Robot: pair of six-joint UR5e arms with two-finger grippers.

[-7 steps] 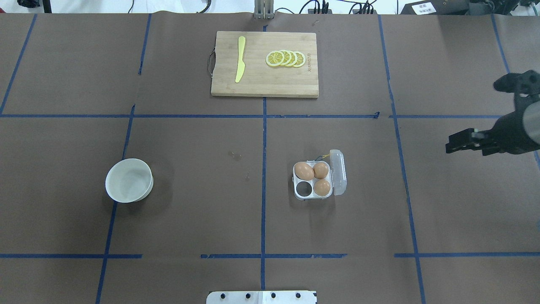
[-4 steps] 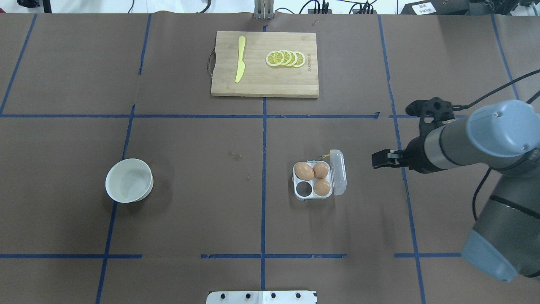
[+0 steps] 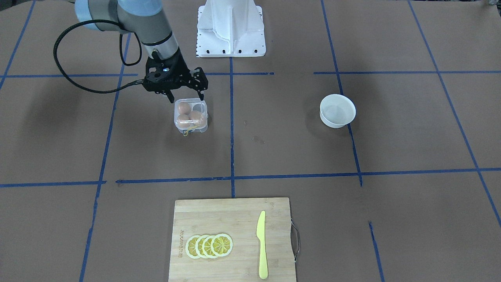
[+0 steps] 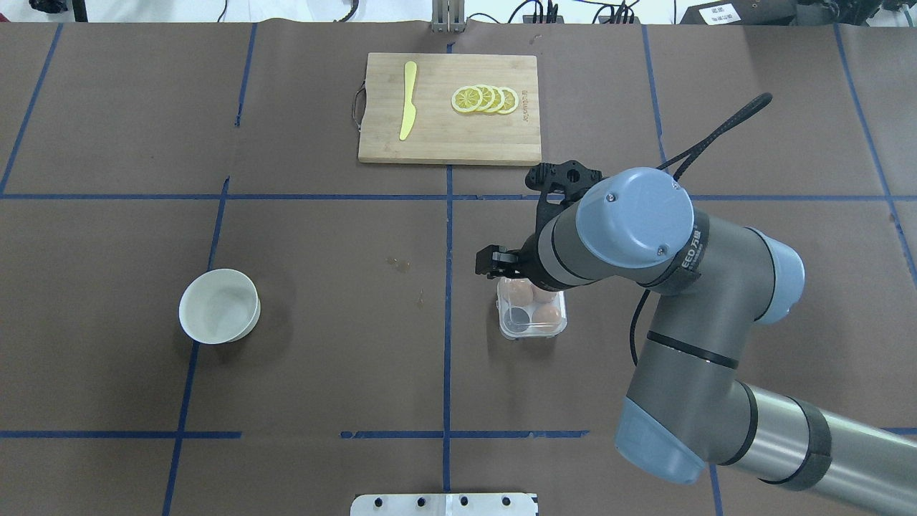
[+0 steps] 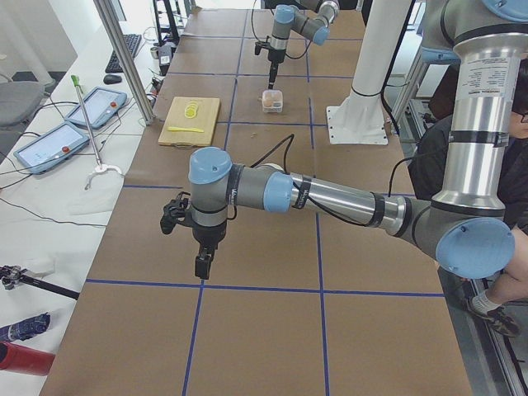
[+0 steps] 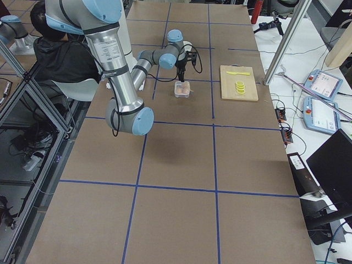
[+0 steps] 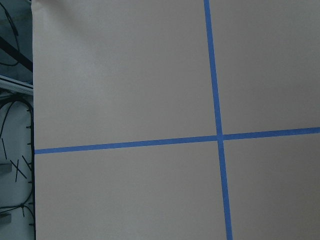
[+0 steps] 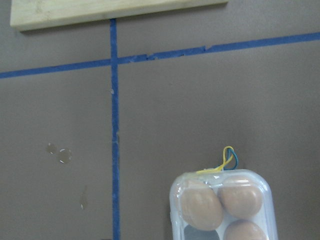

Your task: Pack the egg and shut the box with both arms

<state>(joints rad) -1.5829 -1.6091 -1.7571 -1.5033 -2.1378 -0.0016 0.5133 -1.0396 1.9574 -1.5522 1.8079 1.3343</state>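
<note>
The clear box [image 4: 531,324] sits right of the table's centre, and its lid lies down over the cups. Three orange-brown eggs [image 8: 200,207] show through it and one cup is bare; I cannot tell which egg is the task's. A yellow strand [image 8: 227,160] sticks out at its far side. My right gripper [image 3: 187,96] is open and empty, well above the box's middle, with one finger on each side. The right arm covers part of the box in the overhead view. My left gripper [image 5: 202,266] shows only in the left side view, empty, and I cannot tell whether it is open or closed.
A white bowl [image 4: 218,306] stands empty at the left. A wooden cutting board [image 4: 449,143] at the far middle carries a yellow knife [image 4: 408,100] and lemon slices [image 4: 486,99]. The white base pedestal [image 3: 231,27] is on the robot's side.
My right arm has swung in from the right edge to over the box. The lid, which stood open on the box's right side, now lies over the eggs.
</note>
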